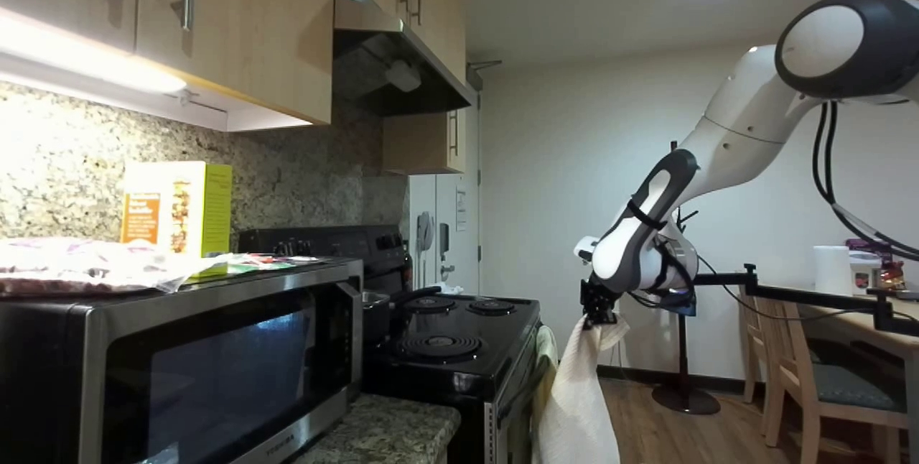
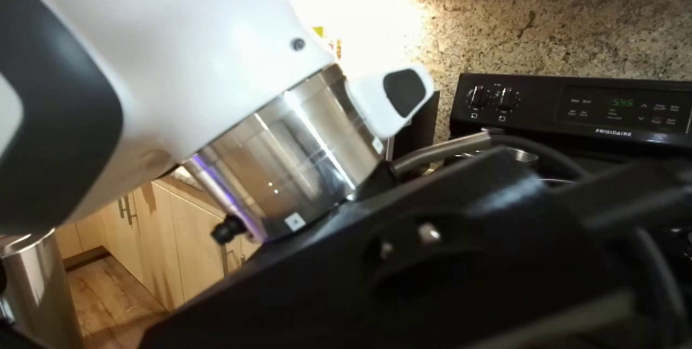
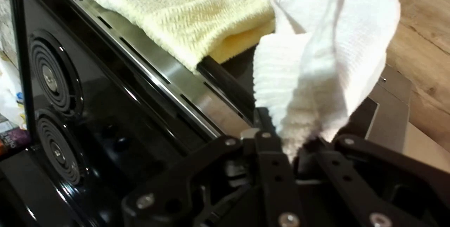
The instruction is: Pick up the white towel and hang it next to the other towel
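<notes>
My gripper (image 1: 600,312) is shut on the white towel (image 1: 579,406) in front of the stove, and the towel hangs down in loose folds. In the wrist view the jaws (image 3: 290,134) pinch the gathered end of the white towel (image 3: 362,26), which spreads beyond them beside the oven handle (image 3: 228,88). The other towel is yellow (image 3: 175,12) and is draped over that handle, right beside the white one. Its edge also shows in an exterior view (image 1: 546,346). In an exterior view the arm (image 2: 205,57) fills the foreground and hides both towels; the jaws cannot be made out there.
The black stove (image 1: 467,370) with coil burners lies left of the gripper, with a pan handle (image 1: 416,297) over it. A microwave (image 1: 230,370) stands nearer on the counter (image 1: 391,424). A range hood (image 1: 423,69) juts out above. Wooden chairs (image 1: 804,385) stand at the right.
</notes>
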